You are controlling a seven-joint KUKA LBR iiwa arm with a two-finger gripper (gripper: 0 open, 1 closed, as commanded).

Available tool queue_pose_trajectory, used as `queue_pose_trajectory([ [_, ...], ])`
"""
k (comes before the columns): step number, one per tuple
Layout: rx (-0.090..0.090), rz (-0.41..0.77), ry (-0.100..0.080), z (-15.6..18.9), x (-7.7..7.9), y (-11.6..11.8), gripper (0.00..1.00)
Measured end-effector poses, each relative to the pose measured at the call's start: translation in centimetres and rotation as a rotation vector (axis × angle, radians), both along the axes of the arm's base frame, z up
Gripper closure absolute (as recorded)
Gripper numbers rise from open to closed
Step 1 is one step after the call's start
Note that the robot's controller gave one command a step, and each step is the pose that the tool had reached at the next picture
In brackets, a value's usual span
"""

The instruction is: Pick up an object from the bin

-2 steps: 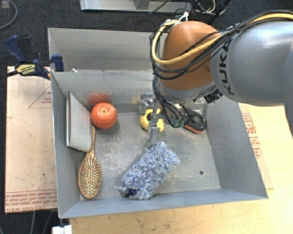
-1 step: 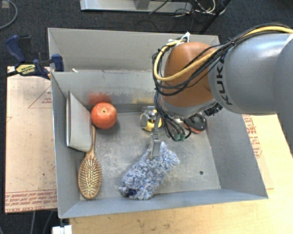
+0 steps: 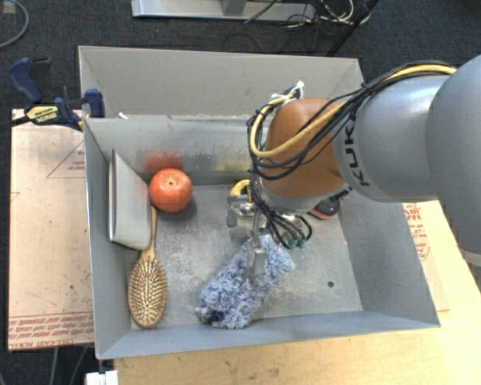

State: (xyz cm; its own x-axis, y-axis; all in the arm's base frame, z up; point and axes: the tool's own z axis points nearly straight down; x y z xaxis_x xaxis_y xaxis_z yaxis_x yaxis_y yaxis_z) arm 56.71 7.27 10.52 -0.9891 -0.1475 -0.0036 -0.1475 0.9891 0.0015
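The gripper (image 3: pixel 258 257) was low on the blue-and-white fluffy cloth (image 3: pixel 228 299) lying directly under it (whether it was open or closed, I could not tell), so the pick seemed only started, and lifting out of the bin (image 3: pixel 341 283) was left.

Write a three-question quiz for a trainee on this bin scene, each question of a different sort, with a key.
1. Multiple choice: which thing lies directly under the gripper? A) the wooden hairbrush; B) the blue-and-white fuzzy cloth; C) the red apple.
2. True or false: the red apple rests against the bristle head of the wooden hairbrush.
3. Fill in: the pale flat block leans along the ____ wall of the bin, as the camera view shows it.
Key: 1 B; 2 false; 3 left.
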Motion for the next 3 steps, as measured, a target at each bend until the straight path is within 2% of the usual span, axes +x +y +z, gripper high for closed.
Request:
queue_pose_trajectory([
  [1, 0.002, 0.211, -0.005, -3.1, -1.6, 0.4, 1.00],
  [2, 0.002, 0.211, -0.005, -3.1, -1.6, 0.4, 1.00],
  [3, 0.003, 0.231, -0.008, 9.5, -1.8, -0.7, 1.00],
])
